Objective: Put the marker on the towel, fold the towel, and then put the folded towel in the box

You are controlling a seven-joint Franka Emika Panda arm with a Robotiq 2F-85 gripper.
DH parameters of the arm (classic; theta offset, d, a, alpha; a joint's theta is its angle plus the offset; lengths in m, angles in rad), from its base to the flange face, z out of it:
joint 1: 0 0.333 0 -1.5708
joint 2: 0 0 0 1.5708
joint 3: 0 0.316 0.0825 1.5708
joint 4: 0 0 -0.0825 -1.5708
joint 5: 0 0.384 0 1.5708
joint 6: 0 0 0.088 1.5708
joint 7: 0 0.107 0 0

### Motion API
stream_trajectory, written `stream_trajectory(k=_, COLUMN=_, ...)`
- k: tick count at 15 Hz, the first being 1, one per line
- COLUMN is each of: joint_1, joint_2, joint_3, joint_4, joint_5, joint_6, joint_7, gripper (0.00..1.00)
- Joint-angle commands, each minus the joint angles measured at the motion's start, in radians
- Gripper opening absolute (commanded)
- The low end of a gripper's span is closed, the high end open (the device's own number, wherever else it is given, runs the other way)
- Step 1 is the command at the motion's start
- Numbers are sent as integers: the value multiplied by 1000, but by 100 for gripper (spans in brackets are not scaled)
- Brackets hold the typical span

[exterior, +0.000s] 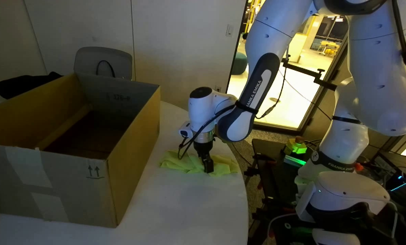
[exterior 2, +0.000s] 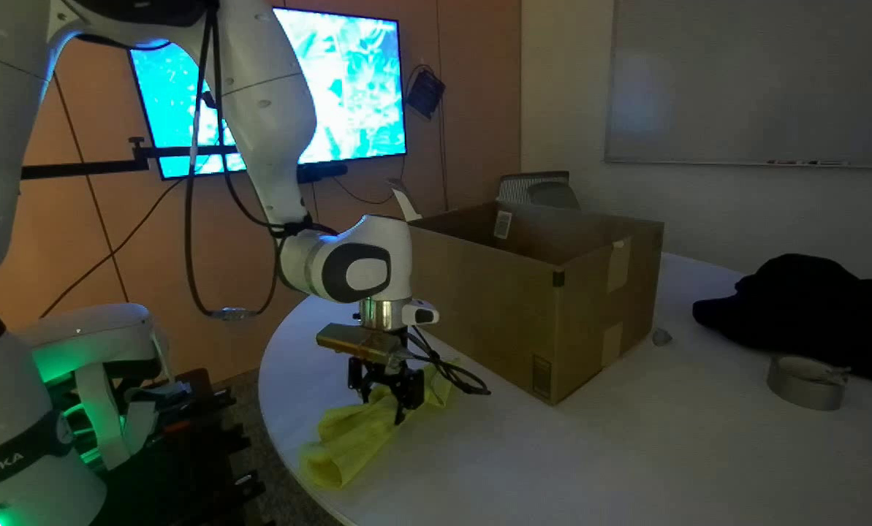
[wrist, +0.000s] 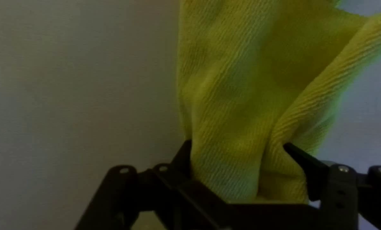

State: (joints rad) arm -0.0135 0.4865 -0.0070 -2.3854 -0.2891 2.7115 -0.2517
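- A large brown cardboard box stood upright, open at the top, on a white tabletop with a curved edge. Printed arrows and strips of pale tape showed on one outer wall.
- A soft yellow-green towel lay on the tabletop just beside the box, apart from it, between the box and the white robot base. In one exterior view it formed a long, narrow, rumpled bundle.
- A white robot arm bent over the tabletop next to the box, its black claw pointing down at the towel.
- In the wrist view, the claw's two fingers were apart, one on either side of the towel, with the fabric gathered between them. Whether they squeezed it or merely straddled it could not be told.
- The same view showed ribbed fabric, wider away from the fingers, with one raised fold slanting out to a rounded corner.
- On the side of the box away from the robot base, a black heap and a grey roll of tape rested on the tabletop.
- In an exterior view, a grey chair stood just behind the box; a bright wall screen glowed well beyond it.
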Motion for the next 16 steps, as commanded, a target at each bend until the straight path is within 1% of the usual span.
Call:
stream_trajectory(k=1, joint_1=-4, joint_2=-30, joint_3=-13, joint_4=9, joint_5=6, joint_6=-57, joint_7=-4, gripper=36)
stream_trajectory(k=3, joint_1=-6, joint_2=-58, joint_3=-23, joint_4=5, joint_5=1, joint_6=-80, joint_7=-3, gripper=21)
stream_trajectory(k=5, joint_1=-5, joint_2=-90, joint_3=-39, joint_4=2, joint_5=-6, joint_6=-114, joint_7=6, gripper=9)
stream_trajectory(k=7, joint_1=-7, joint_2=-126, joint_3=-56, joint_4=6, joint_5=-8, joint_6=-158, joint_7=13, gripper=8)
stream_trajectory(k=8, joint_1=-11, joint_2=-144, joint_3=-59, joint_4=10, joint_5=-5, joint_6=-179, joint_7=7, gripper=9)
stream_trajectory(k=12, joint_1=-12, joint_2=-247, joint_3=-79, joint_4=39, joint_5=-9, joint_6=-275, joint_7=38, gripper=9)
stream_trajectory(k=14, joint_1=-10, joint_2=-308, joint_3=-77, joint_4=75, joint_5=2, joint_6=-334, joint_7=70, gripper=9)
stream_trajectory(k=16, joint_1=-2, joint_2=-357, joint_3=-67, joint_4=142, joint_5=15, joint_6=-405, joint_7=116, gripper=9)
